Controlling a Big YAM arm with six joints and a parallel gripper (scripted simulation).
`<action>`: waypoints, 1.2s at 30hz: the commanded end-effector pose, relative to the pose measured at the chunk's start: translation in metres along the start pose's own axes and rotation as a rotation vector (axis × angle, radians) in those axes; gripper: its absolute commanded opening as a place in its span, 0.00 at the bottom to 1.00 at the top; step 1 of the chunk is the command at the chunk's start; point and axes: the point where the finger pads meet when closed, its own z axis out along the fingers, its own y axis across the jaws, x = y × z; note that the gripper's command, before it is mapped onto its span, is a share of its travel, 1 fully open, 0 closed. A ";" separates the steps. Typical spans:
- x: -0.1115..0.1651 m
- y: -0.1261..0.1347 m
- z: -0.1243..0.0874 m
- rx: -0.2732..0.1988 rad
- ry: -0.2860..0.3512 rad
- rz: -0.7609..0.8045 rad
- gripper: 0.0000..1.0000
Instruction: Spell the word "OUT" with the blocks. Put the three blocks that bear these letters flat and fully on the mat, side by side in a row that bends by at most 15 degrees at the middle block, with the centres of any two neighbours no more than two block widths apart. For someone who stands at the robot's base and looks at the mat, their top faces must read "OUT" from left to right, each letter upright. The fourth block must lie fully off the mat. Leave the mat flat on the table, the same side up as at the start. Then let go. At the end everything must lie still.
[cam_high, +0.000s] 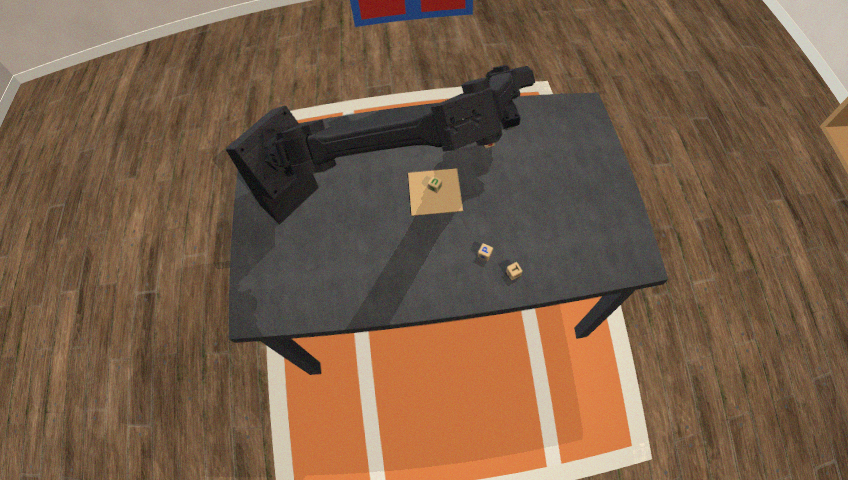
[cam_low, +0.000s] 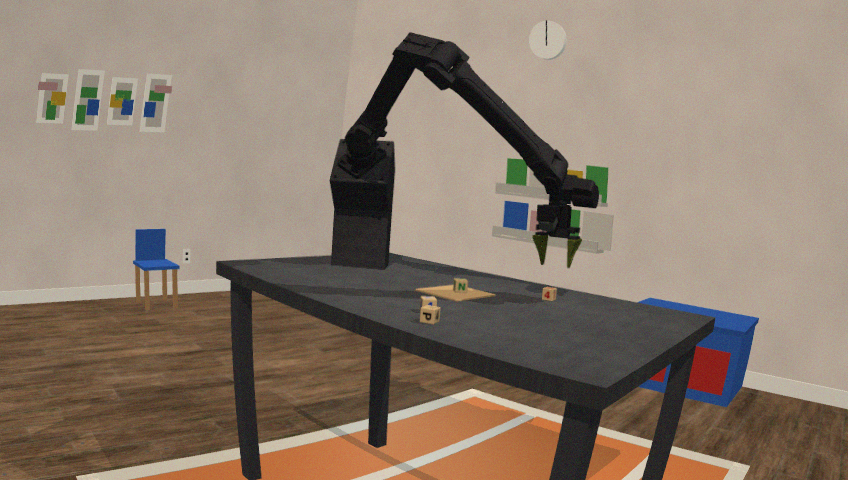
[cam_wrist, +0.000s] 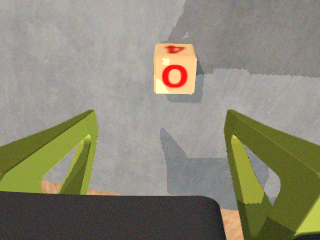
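Wrist view puts the O block (cam_wrist: 175, 68) above centre of the frame, on the bare bench (cam_wrist: 80, 40), directly below the claw (cam_wrist: 160, 154) and centred between its two green fingers, which stand wide apart and hold nothing. In the exterior view the claw (cam_low: 557, 252) hangs well above that block (cam_low: 548, 293), right of the mat (cam_low: 470, 294). It is a pale wooden cube; the face toward the wrist camera bears a red O, upright in that view, and another face carries a red 4.
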 end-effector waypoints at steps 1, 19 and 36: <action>0.013 -0.004 -0.018 0.000 0.011 -0.006 0.73; -0.020 -0.014 -0.009 0.002 0.000 -0.029 0.73; -0.097 -0.204 -0.015 0.006 -0.004 -0.667 0.73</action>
